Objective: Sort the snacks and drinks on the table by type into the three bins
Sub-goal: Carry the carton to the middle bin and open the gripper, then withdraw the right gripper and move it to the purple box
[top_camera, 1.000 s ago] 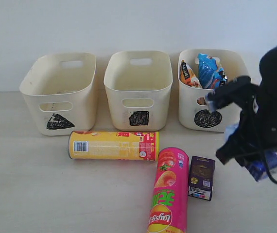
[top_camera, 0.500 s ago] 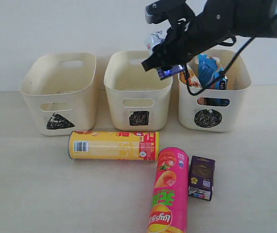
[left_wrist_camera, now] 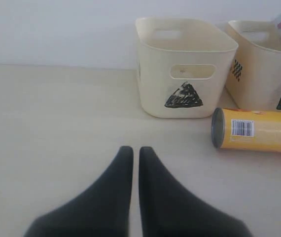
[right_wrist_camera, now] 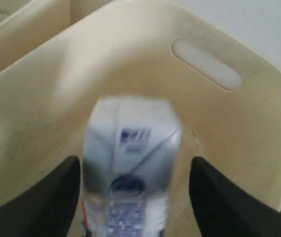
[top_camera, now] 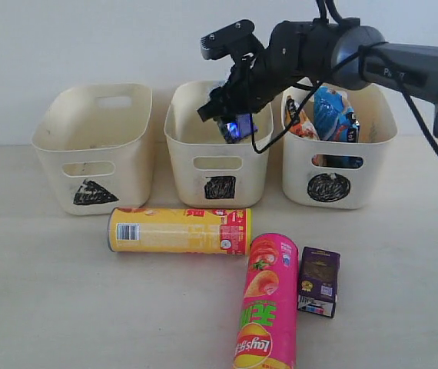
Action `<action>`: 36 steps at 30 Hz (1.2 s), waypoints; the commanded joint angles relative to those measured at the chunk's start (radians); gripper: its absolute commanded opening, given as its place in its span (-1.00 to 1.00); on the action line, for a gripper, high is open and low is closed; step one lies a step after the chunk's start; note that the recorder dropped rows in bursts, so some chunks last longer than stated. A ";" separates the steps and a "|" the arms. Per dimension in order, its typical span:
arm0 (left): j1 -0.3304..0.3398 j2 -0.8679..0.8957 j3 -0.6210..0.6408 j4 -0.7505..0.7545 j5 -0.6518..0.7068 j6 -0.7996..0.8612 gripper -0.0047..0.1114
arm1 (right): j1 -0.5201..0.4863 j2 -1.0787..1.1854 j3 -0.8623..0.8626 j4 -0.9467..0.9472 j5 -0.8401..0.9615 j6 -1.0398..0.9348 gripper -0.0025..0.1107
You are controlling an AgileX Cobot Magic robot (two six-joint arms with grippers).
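Observation:
My right gripper [top_camera: 230, 115] hangs over the square-marked middle bin [top_camera: 182, 157]. Its fingers are spread, and the blurred blue-and-white carton [right_wrist_camera: 129, 163] sits loose between them with a gap on each side, above the bin's floor [right_wrist_camera: 130, 59]. The yellow can [top_camera: 179, 230] and the pink Lay's can [top_camera: 267, 304] lie on the table [top_camera: 42, 307]. The dark purple carton [top_camera: 319, 281] stands beside the pink can. Both bags, orange [top_camera: 299, 119] and blue [top_camera: 333, 111], are in the circle bin [top_camera: 373, 165]. My left gripper [left_wrist_camera: 132, 150] is shut and empty over bare table.
The triangle bin [top_camera: 58, 165] stands at the left with nothing visible in it; in the left wrist view this triangle bin [left_wrist_camera: 153, 89] is just beyond the yellow can [left_wrist_camera: 256, 130]. A pale wall runs behind the bins.
The right arm carried the blue-and-white carton from the right front of the table up and leftward over the middle bin. Its fingers now stand apart from the carton.

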 commanded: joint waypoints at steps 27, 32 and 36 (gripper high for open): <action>0.004 -0.004 -0.003 0.001 -0.003 -0.007 -0.85 | -0.011 -0.461 0.448 -0.231 0.398 0.367 -0.23; 0.004 -0.004 -0.003 0.001 -0.003 -0.007 -0.85 | -0.011 -0.557 0.634 -0.227 0.391 0.422 -0.08; 0.004 -0.004 -0.003 0.001 -0.003 -0.007 -0.85 | -0.011 -0.605 0.754 -0.202 0.362 0.465 0.11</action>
